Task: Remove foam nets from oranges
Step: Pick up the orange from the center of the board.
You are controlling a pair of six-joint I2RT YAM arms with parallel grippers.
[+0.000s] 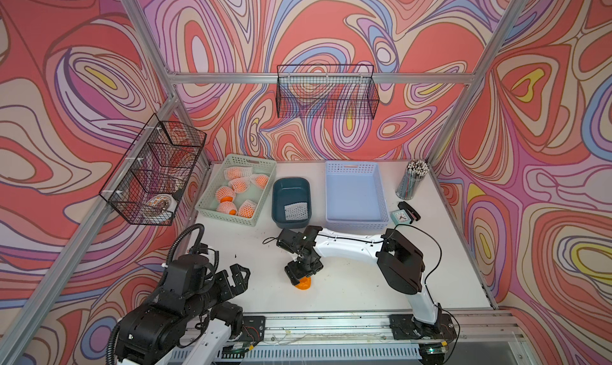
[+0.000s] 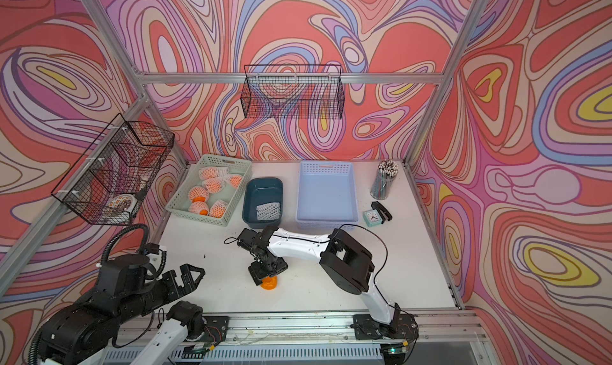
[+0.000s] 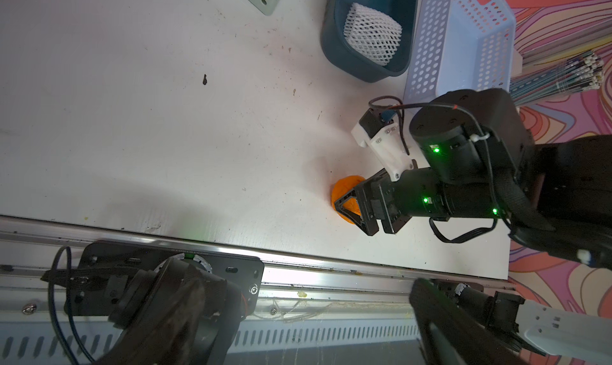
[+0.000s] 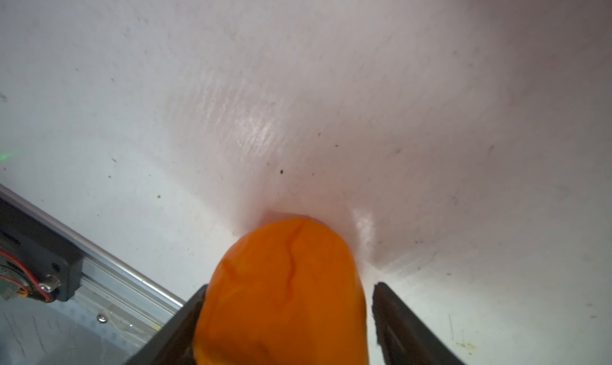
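Observation:
A bare orange (image 1: 304, 283) (image 2: 269, 283) lies on the white table near the front. My right gripper (image 1: 299, 275) (image 4: 291, 289) reaches down around it. In the right wrist view one finger lies against the orange (image 4: 284, 297) and a narrow gap shows at the other. Several oranges in white foam nets (image 1: 236, 194) (image 2: 212, 194) fill the green basket (image 1: 265, 188). One empty foam net (image 1: 295, 211) (image 3: 372, 34) lies in the dark teal tub (image 1: 281, 194). My left gripper (image 1: 236, 277) (image 3: 311, 330) hovers open at the front left, holding nothing.
A pale blue basket (image 1: 356, 194) stands right of the tub. Behind the right arm are a pencil cup (image 1: 412, 179), a small clock (image 1: 400, 217) and a black stapler (image 1: 410, 210). Wire baskets (image 1: 326, 92) (image 1: 155, 174) hang on the walls. A metal rail (image 1: 331, 323) runs along the front.

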